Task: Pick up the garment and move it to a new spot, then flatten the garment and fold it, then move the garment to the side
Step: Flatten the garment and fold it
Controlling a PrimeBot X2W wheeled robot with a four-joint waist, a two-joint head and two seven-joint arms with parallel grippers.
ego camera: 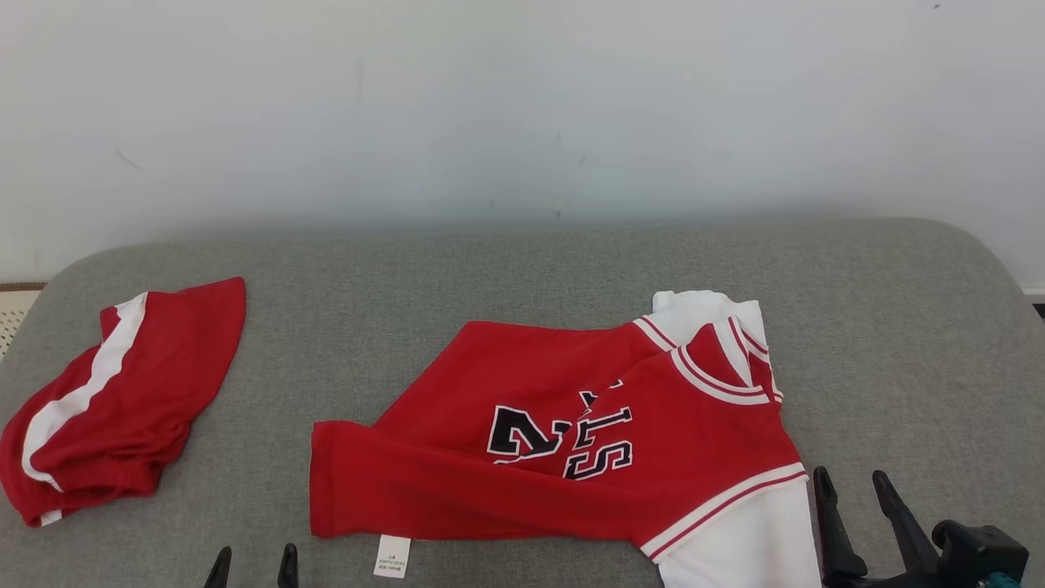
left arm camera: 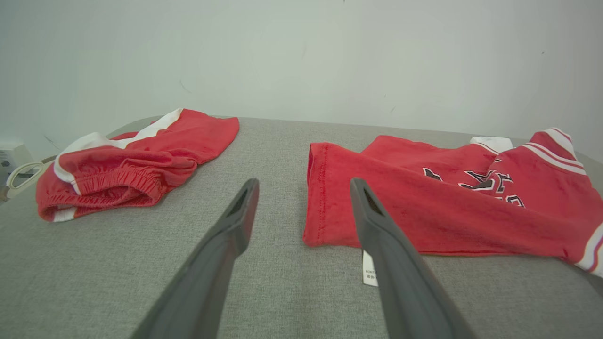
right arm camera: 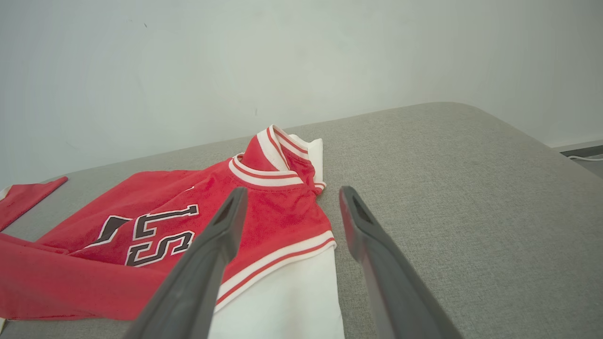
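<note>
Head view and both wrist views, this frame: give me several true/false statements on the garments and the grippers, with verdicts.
1. The red jersey lies on the grey padded surface. True.
2. The left gripper is clamped on the jersey's hem. False: it is open and holds nothing, and the hem lies ahead of its fingers.
3. The red shorts lie to the jersey's left, apart from it. True.
4. The right gripper is shut. False: its fingers are spread, with no cloth between them.
5. A white tag sticks out at the jersey's near edge. True.
</note>
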